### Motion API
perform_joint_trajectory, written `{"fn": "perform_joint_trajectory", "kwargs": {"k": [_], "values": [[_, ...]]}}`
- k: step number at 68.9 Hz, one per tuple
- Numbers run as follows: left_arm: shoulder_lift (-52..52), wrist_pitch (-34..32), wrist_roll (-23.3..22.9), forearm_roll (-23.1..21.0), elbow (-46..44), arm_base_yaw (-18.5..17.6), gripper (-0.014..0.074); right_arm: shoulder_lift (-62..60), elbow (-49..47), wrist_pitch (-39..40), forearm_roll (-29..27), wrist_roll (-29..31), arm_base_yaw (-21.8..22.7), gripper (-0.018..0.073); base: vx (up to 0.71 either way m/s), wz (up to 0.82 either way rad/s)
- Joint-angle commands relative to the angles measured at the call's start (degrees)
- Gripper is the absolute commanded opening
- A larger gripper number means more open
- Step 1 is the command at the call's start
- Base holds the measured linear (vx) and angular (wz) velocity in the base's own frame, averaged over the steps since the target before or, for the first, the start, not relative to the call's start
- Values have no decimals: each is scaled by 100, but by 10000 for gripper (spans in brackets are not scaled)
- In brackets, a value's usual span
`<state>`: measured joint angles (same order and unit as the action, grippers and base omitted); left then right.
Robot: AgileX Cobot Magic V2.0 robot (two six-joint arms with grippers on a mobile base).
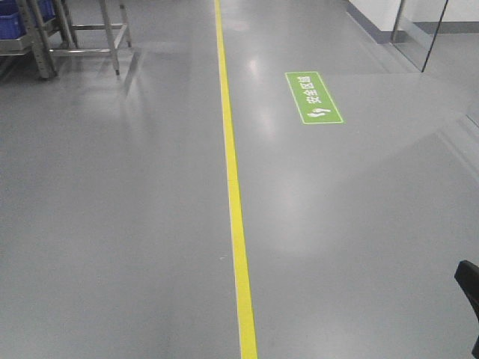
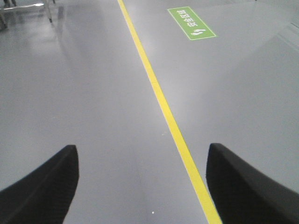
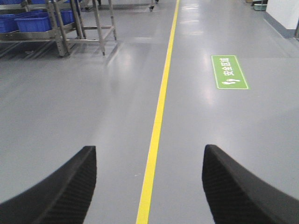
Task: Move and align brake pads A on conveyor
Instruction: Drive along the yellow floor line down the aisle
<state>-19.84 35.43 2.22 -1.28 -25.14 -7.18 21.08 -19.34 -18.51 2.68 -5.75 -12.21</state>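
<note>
The brake pads A and the conveyor are out of view in every view; I see only grey factory floor. My left gripper [image 2: 142, 154] is open over the floor, its two black fingers far apart with nothing between them. The right gripper [image 3: 149, 154] is also open and empty, its ribbed black fingers [image 3: 70, 186] spread on either side of the yellow floor line. In the front view a black piece of an arm [image 1: 468, 288] shows at the lower right edge; I cannot tell which part it is.
A yellow line [image 1: 234, 187] runs down the grey floor. A green floor sign [image 1: 313, 98] with footprints lies to its right. Steel racks [image 3: 77, 23] holding blue bins [image 3: 32, 21] stand at the far left. A wall base and glass panel [image 1: 426, 30] are at the far right.
</note>
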Motion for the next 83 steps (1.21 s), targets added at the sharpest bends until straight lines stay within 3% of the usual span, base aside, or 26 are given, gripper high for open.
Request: {"fn": "perform_joint_trajectory", "kwargs": {"k": [1,40,83], "values": [[-31,-391,-18,-42,-145,-22,552,51,-164,397,31,32,15,470,8,-21],[-31,-391,-18,-42,-145,-22,552,51,-164,401,30,32,15,470,18,-6],[-31,-391,-18,-42,-145,-22,552,51,-164,401,30,32,15,470,44,16]]}}
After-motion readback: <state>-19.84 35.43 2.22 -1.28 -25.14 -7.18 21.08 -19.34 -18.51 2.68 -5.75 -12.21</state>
